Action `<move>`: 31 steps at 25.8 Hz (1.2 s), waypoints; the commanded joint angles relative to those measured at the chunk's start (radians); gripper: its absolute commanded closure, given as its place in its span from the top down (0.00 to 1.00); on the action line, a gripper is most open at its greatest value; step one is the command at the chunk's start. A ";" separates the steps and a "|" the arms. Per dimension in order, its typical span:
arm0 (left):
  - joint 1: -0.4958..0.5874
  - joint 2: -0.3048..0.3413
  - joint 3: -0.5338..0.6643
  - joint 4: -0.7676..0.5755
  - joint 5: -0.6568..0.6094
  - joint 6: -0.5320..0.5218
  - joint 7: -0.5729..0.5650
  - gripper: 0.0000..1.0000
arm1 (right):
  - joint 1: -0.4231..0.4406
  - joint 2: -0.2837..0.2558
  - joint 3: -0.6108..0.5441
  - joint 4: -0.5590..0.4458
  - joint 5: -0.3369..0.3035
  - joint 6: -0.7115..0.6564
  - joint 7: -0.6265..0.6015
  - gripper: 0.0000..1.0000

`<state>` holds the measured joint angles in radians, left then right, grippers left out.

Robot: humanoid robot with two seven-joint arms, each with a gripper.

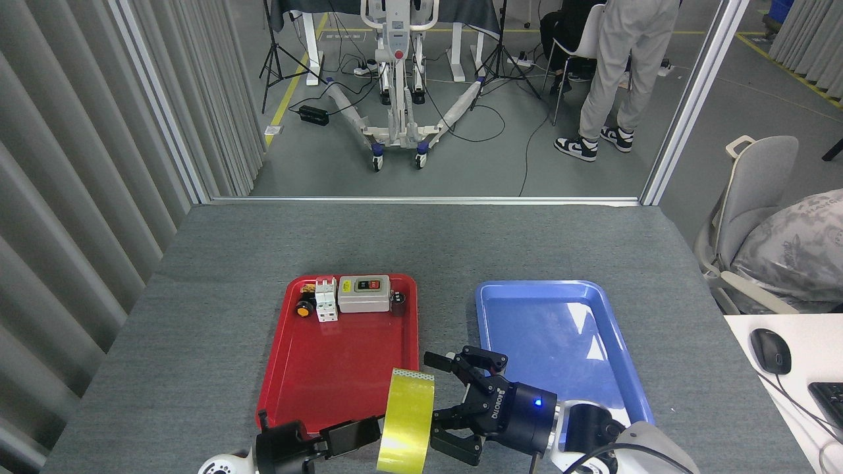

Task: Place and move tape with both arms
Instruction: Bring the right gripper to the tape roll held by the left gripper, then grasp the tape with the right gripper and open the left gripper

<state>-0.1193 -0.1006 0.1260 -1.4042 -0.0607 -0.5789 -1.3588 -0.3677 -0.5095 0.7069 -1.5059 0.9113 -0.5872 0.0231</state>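
Yellow tape (406,422) is gripped on edge by the left gripper (369,431), while the right gripper (448,401), jaws spread wide, is reaching in beside it.

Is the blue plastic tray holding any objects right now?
No, the blue plastic tray has only a bare, glossy floor; the right gripper sits beside its near-left corner.

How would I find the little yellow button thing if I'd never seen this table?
Look at the red tray on the left of the grey table. In its far left corner sits the button, beside a white switch block. It is the small round thing there, yellow with black.
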 commanded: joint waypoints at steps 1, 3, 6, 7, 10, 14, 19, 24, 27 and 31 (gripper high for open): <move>-0.002 -0.001 0.001 -0.001 0.062 0.002 -0.048 0.01 | -0.004 0.017 0.000 0.020 0.001 -0.008 0.006 0.69; -0.005 -0.001 0.003 0.002 0.062 0.002 -0.051 0.01 | -0.017 0.022 0.000 0.023 0.001 -0.010 0.032 0.65; -0.008 -0.002 0.004 0.018 0.064 0.002 -0.056 0.01 | -0.020 0.029 0.002 0.023 0.001 -0.019 0.037 0.64; -0.011 -0.002 0.004 0.022 0.062 0.002 -0.056 0.01 | -0.020 0.034 0.002 0.023 0.001 -0.029 0.037 0.64; -0.013 -0.002 0.007 0.033 0.062 -0.001 -0.056 0.01 | -0.020 0.046 0.002 0.021 0.001 -0.036 0.040 0.60; -0.016 -0.002 0.008 0.034 0.062 -0.001 -0.056 0.01 | -0.019 0.046 0.002 0.023 0.001 -0.039 0.041 0.55; -0.022 -0.001 0.009 0.045 0.062 -0.002 -0.056 0.01 | -0.019 0.040 0.002 0.021 0.000 -0.068 0.041 0.45; -0.026 -0.001 0.009 0.047 0.062 -0.002 -0.054 0.01 | -0.016 0.037 0.002 0.021 -0.002 -0.079 0.040 0.41; -0.028 -0.001 0.011 0.048 0.062 -0.002 -0.054 0.01 | -0.010 0.036 0.002 0.021 -0.002 -0.077 0.041 0.40; -0.026 0.001 0.012 0.051 0.062 -0.004 -0.054 0.01 | -0.007 0.032 0.002 0.018 -0.002 -0.079 0.041 0.32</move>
<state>-0.1456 -0.1011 0.1368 -1.3559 0.0014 -0.5825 -1.4248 -0.3774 -0.4743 0.7086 -1.4862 0.9102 -0.6627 0.0621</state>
